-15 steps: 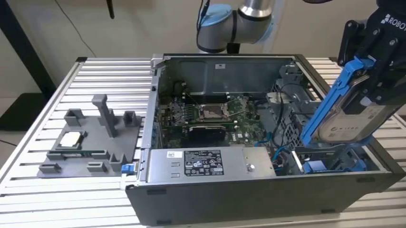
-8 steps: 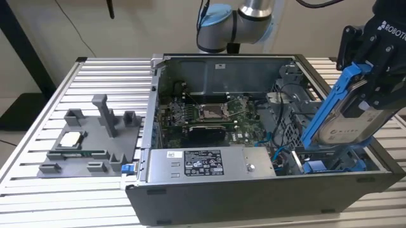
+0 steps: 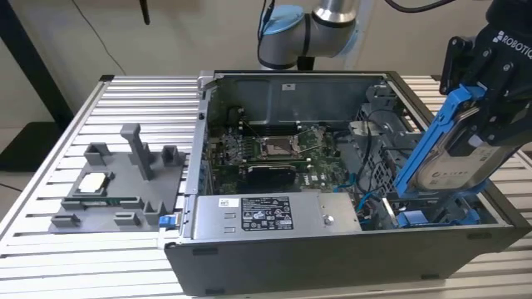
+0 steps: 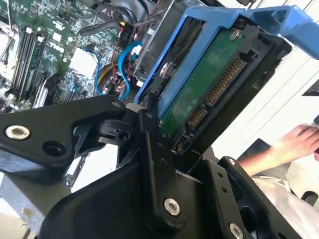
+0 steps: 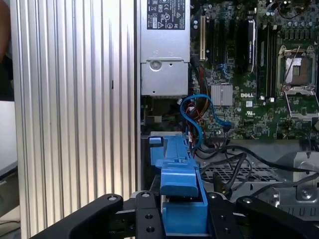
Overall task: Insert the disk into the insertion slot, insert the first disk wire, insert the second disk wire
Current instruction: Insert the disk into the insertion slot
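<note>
Centrally, an open computer case (image 3: 332, 255) sits on a slatted table (image 3: 141, 99) with its motherboard (image 3: 275, 149) exposed. The disk (image 3: 453, 159), in its blue caddy, stands tilted over the drive bay (image 3: 420, 218) at the case's near corner, on the exterior view's right. The gripper (image 3: 480, 128) is clamped on the caddy's sides. As a judgement, good practice is to square the caddy to the bay and keep it clear of the blue cable (image 5: 192, 117).
</note>
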Motion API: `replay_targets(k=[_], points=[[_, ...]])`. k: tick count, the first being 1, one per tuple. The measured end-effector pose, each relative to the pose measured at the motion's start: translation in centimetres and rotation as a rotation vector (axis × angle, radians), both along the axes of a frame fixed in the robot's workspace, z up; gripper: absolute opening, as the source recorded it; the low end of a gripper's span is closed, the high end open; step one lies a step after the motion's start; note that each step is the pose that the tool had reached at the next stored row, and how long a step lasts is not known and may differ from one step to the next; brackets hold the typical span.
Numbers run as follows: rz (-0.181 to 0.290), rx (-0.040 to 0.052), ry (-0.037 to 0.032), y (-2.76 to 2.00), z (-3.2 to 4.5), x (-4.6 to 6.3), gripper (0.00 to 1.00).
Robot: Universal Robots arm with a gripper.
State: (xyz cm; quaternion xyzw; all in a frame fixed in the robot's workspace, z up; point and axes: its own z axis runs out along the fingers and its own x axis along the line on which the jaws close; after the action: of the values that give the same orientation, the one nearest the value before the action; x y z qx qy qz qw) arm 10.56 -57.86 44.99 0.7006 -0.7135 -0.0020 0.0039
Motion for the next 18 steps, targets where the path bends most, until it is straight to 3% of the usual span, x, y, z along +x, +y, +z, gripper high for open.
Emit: replay_targets(k=[18], points=[[0.000,0.0001,0.0000,0.00,-0.97,0.00,0.33]])
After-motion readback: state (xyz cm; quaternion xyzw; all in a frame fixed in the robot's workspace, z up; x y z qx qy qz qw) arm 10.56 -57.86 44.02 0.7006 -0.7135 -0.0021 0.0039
